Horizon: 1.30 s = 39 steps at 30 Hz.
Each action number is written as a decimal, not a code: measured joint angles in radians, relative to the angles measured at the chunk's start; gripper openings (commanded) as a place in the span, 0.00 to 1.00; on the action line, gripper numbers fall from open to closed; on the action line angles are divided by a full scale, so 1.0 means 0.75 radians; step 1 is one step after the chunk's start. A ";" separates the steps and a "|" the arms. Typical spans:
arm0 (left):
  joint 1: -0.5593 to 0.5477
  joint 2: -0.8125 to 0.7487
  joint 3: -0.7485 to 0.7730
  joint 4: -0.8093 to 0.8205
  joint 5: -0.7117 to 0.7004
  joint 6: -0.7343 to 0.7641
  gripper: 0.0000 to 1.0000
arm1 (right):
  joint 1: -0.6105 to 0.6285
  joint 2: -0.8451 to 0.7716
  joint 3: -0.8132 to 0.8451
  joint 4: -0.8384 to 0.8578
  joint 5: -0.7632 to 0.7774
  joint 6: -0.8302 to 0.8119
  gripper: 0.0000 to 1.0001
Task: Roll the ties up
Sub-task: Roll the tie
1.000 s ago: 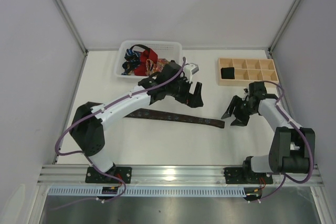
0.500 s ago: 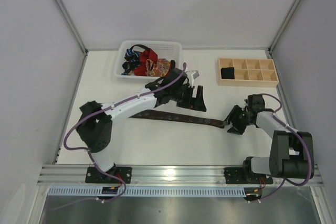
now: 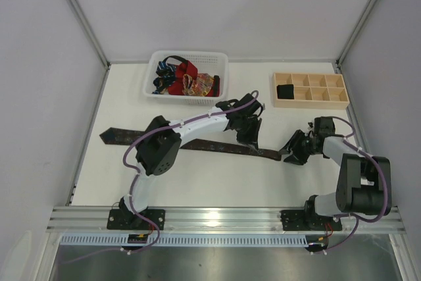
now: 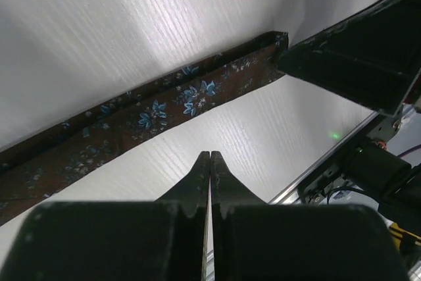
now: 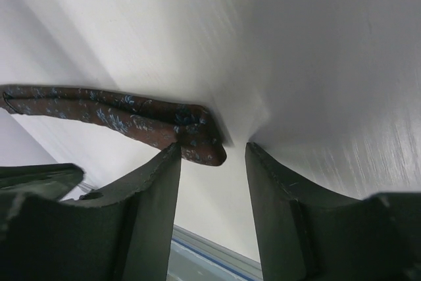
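Top view: brown tie (image 3: 197, 145) lies flat on table (image 3: 197, 176), running from wide end at far L, under L arm, to narrow end at R, slightly diagonal. L gripper (image 3: 251, 141) is low over tie's R part, w/ its arm bent across the middle. R gripper (image 3: 291, 154) sits right at the narrow end.

L wrist cam: fingers (image 4: 197, 179) pressed tight together, no gap, nothing between them. Tips are over bare table just beside tie's edge, not on the fabric. Tie has small blue flower print and runs lower L to upper R, ending by R gripper's black body.

R wrist cam: fingers (image 5: 154, 189) apart, roughly half open, clear gap. Tie's narrow end lies at the mouth of that gap, up against the tip of the finger on the picture's L. Other finger is clear of it, so no clamp on it. Can't tell if that one fingertip actually touches the fabric.

Basket (image 3: 187, 93) at back L holds more ties (image 3: 179, 78), red, blue and orange-patterned, in a heap. Tray (image 3: 309, 102) at back R has a dark roll (image 3: 284, 90) in a L-end compartment.
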 measured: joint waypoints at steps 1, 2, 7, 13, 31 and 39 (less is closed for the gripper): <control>-0.006 0.015 0.000 -0.006 0.010 -0.001 0.00 | -0.004 0.021 0.012 -0.001 -0.014 -0.011 0.50; -0.009 0.022 0.001 -0.010 0.016 -0.004 0.00 | -0.005 0.043 0.026 0.001 -0.030 -0.025 0.50; -0.012 0.068 0.011 -0.018 0.042 -0.022 0.00 | -0.006 0.141 0.074 0.019 -0.129 -0.080 0.49; -0.011 0.137 0.045 -0.018 0.061 -0.035 0.00 | -0.008 0.155 0.076 0.026 -0.162 -0.120 0.48; -0.009 0.281 0.222 -0.034 0.105 -0.069 0.01 | -0.009 0.179 0.076 0.036 -0.207 -0.145 0.46; -0.005 0.296 0.222 -0.051 0.103 -0.069 0.00 | -0.009 0.182 0.076 0.036 -0.209 -0.146 0.42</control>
